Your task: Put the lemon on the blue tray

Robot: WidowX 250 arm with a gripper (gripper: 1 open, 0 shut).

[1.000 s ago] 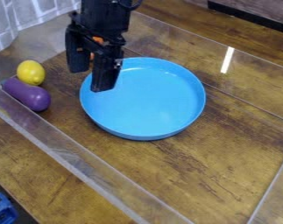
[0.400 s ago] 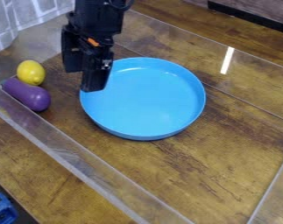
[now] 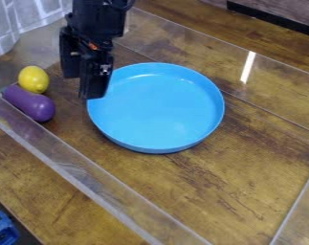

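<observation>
The lemon [image 3: 34, 78] is a small yellow egg-shaped fruit lying at the left of the wooden table. The blue tray [image 3: 183, 132] is a large round dish in the middle, with nothing inside it. My gripper [image 3: 82, 78] hangs pointing down over the tray's left rim, between the tray and the lemon. Its two black fingers stand apart, open, with nothing between them. A gap of bare table separates the gripper from the lemon.
A purple eggplant [image 3: 29, 103] lies just in front of the lemon, touching or nearly touching it. Clear plastic walls [image 3: 80, 172] run along the table's front and sides. A bright reflection [image 3: 249, 65] marks the right wall.
The gripper has shifted left, from over the tray's left part to its left rim, closer to the lemon. It stayed open. Lemon, eggplant and tray have not moved.
</observation>
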